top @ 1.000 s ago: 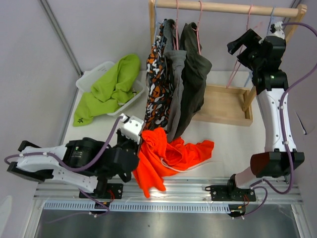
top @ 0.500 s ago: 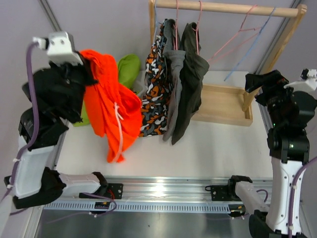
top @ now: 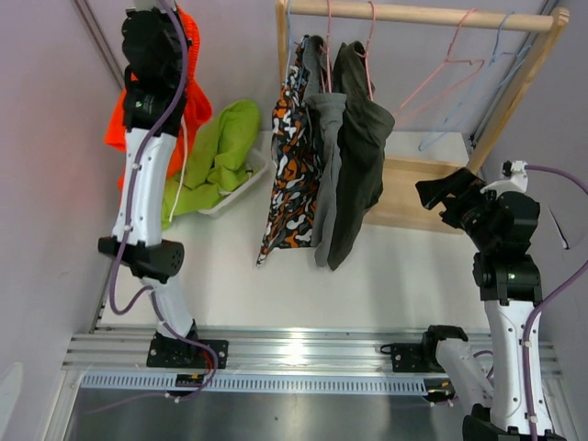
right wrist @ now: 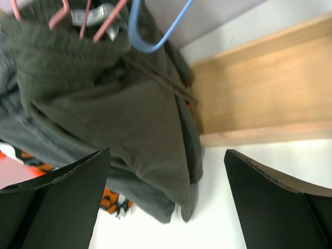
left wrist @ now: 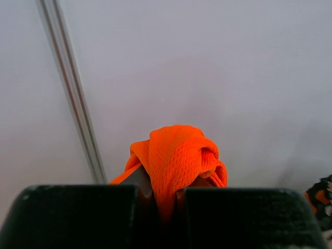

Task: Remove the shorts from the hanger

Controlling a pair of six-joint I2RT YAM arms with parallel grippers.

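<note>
My left gripper (top: 162, 20) is raised high at the back left, shut on the bright orange shorts (top: 189, 50), which hang behind the arm above the bin. In the left wrist view the orange shorts (left wrist: 174, 158) are pinched in my left gripper (left wrist: 163, 196). The lime green shorts (top: 219, 147) lie in the white bin (top: 241, 184). The camouflage shorts (top: 288, 156) and two dark grey shorts (top: 360, 138) hang on hangers from the wooden rod (top: 423, 14). My right gripper (top: 437, 193) is open and empty, right of the grey shorts (right wrist: 104, 104).
An empty pink hanger (top: 443, 69) and an empty blue hanger (top: 501, 64) hang at the rod's right end. The rack's wooden base tray (top: 418, 193) lies under them and shows in the right wrist view (right wrist: 259, 93). A grey wall stands behind.
My left arm has lifted the orange shorts from the front of the table up to the back left. My right arm has come down from the rod to beside the tray.
</note>
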